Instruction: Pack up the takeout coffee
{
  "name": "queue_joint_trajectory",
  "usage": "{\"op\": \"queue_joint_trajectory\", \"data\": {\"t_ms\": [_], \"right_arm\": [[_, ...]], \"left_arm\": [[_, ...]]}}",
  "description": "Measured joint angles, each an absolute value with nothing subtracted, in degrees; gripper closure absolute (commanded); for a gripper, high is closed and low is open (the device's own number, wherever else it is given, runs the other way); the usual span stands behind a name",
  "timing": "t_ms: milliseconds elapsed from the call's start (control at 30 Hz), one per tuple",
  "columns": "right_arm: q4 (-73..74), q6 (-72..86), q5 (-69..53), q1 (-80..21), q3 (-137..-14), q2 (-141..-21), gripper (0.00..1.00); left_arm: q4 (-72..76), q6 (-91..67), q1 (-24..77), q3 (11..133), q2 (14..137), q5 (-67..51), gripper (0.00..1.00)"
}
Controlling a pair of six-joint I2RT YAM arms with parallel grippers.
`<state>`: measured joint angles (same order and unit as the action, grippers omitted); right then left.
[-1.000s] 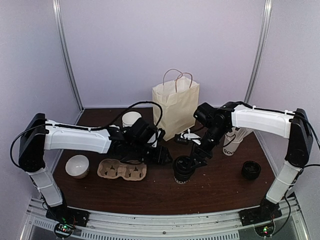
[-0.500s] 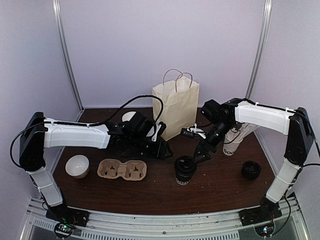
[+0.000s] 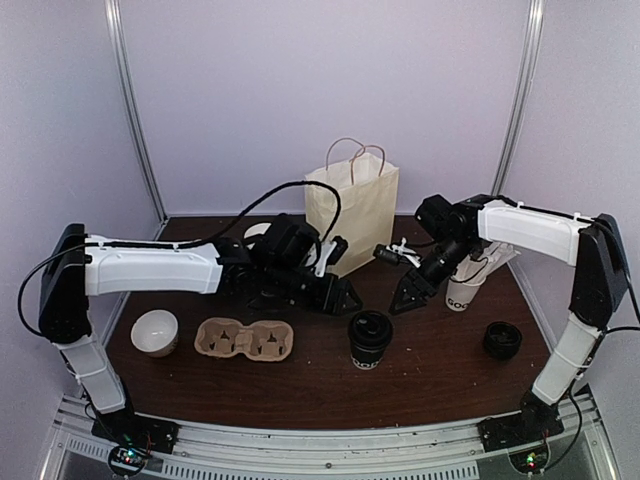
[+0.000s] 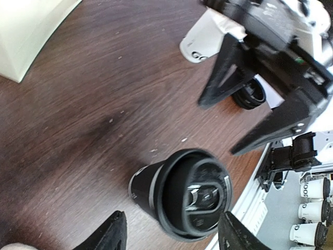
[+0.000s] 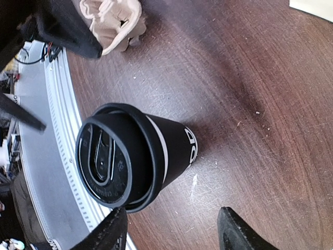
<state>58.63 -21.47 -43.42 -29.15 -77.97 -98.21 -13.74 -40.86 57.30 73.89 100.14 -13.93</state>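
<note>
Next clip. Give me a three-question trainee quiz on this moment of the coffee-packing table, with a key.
1. True or false: the lidded black cup already stands inside the paper bag.
2. In the top view, what sits just left of the cup carrier? A) a white bowl B) a spoon C) a plate
3. Which is gripping the cup, the left gripper, the right gripper, or neither?

Key: 1 false, it stands on the table in front of the bag; 2 A; 3 neither, both are open and clear of the cup.
</note>
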Motion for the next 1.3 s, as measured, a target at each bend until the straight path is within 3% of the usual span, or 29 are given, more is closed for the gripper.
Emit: {"op": "queue_joint_trajectory", "data": {"t_ms": [333,900,1300], "right_arm": [[56.8,-19.0,-45.1,-29.1,-78.0,-101.0,0.58],[59.2,-19.8,-54.3,-28.5,-78.0,-105.3,0.58],[60.1,-16.6,-55.4,-27.8,-76.5,-106.7,0.69]], "left_arm": [[-13.8,-40.9,58.0,75.9,105.5,-15.9,0.4],[-13.4,-39.1,58.0,77.3,108.0,-18.0,0.55],[-13.3,-38.4,58.0,78.2,109.1,-19.4,0.57]]}}
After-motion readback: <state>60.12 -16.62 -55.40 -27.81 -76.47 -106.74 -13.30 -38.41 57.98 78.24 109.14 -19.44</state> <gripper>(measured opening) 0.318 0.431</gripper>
